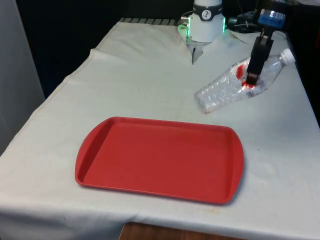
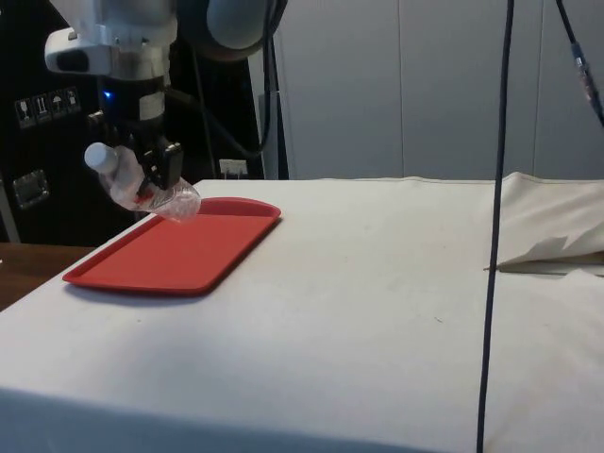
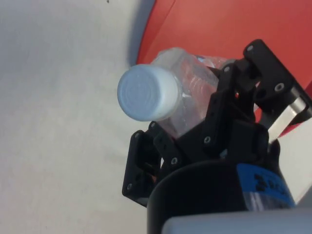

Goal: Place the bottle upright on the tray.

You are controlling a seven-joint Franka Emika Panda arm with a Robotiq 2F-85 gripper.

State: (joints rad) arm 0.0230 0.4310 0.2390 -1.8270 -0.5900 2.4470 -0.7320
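Note:
A clear plastic bottle (image 1: pixel 225 90) with a white cap (image 1: pixel 286 56) and a red label is held tilted, cap end raised and base end low. My gripper (image 1: pixel 251 81) is shut on its upper body near the label. It sits beyond the red tray (image 1: pixel 160 160), towards the front view's right. From the side, the bottle (image 2: pixel 151 193) hangs by the tray's (image 2: pixel 170 253) far edge in the gripper (image 2: pixel 160 181). I cannot tell whether its base touches the cloth. In the wrist view the cap (image 3: pixel 147 92) faces the camera, with the fingers (image 3: pixel 253 83) clamped on either side of the bottle.
The white cloth (image 1: pixel 125 75) covers the whole table. The tray lies near the front edge and holds nothing. In the side view a fold of cloth (image 2: pixel 552 236) is bunched at the right, and a dark cable (image 2: pixel 497 189) hangs down.

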